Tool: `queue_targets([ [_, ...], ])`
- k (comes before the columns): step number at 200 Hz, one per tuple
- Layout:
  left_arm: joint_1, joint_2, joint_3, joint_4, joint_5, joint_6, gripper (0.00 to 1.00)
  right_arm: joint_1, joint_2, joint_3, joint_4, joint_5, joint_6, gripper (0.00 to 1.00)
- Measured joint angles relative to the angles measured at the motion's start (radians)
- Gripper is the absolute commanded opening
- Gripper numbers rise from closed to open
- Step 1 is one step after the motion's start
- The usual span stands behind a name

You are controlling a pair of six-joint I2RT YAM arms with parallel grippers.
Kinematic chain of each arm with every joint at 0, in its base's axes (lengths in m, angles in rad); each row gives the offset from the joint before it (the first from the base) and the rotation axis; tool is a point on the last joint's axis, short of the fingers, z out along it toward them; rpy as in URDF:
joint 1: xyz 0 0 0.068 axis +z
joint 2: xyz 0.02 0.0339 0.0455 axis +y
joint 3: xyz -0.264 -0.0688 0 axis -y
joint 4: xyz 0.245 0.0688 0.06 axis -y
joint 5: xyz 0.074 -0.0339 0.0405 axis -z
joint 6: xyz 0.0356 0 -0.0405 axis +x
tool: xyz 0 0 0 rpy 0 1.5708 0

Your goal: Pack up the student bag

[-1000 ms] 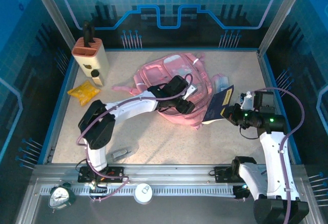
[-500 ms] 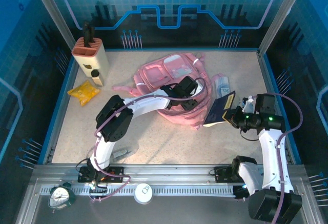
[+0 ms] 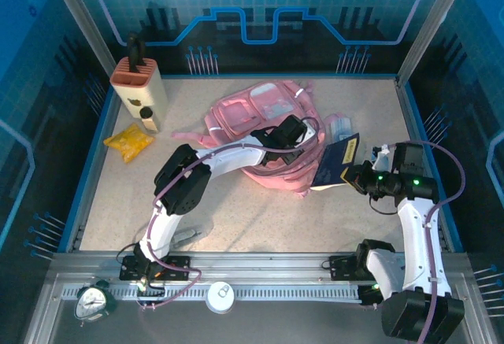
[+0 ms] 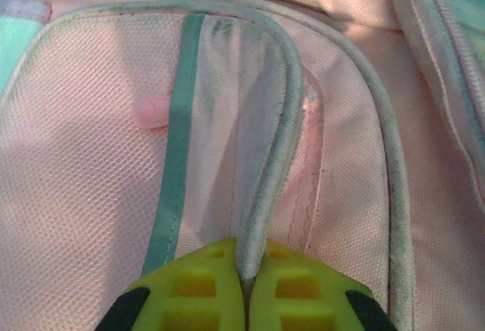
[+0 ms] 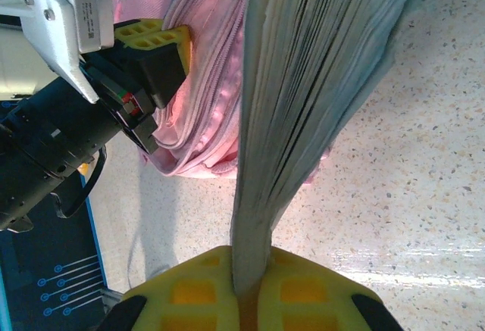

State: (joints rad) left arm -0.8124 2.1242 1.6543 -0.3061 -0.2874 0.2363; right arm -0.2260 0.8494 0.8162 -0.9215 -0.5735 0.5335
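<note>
— Speckled beige tabletop [image 3: 236,202] with blue panelled walls around it. Where does the bag sit?

— The large soft pink fabric student bag [image 3: 260,123] lies flat near the middle of the table, a little toward 12 o'clock. Its pale front pockets face up.

— And the left gripper [image 3: 303,149]?

— It is over the bag's 4 o'clock corner. In the wrist view its yellow-green fingers [image 4: 197,293] are pressed together on a grey piped edge [image 4: 276,164] of a pocket flap, and that edge stands up in a fold between them.

— What about the right gripper [image 3: 347,175]?

— It is clamped on a dark blue book [image 3: 337,160], which stands tilted at 3 o'clock of the bag with its near corner in the jaws. In that wrist view the page block [image 5: 303,81] rises straight out from between the yellow pads [image 5: 189,293], with the bag's zipped side just beside it.

— Does the book touch the bag?

— From above they overlap at the bag's edge, but I cannot tell whether they are in contact.

— Anything else on the table?

— A crumpled yellow packet [image 3: 128,141] lies at 9 o'clock of the bag, well apart from it. A beige block holder with a black handle [image 3: 138,84] stands at 10 o'clock.
</note>
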Motion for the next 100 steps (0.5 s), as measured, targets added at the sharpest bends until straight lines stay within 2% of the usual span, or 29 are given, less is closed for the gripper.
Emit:
queue_targets([
  [56,0.071,-0.153,-0.001,-0.072,0.074,0.002,0.0,0.032,0.036,0.074,-0.023,-0.041,-0.014,0.02],
  [76,0.112,-0.221,-0.001,-0.091,0.114,0.001,0.0,0.106,0.069,0.074,0.003,-0.051,0.001,0.04],
  [100,0.151,-0.274,0.0,-0.117,0.151,0.0,0.0,0.244,0.127,0.074,0.087,-0.053,0.056,0.05],
])
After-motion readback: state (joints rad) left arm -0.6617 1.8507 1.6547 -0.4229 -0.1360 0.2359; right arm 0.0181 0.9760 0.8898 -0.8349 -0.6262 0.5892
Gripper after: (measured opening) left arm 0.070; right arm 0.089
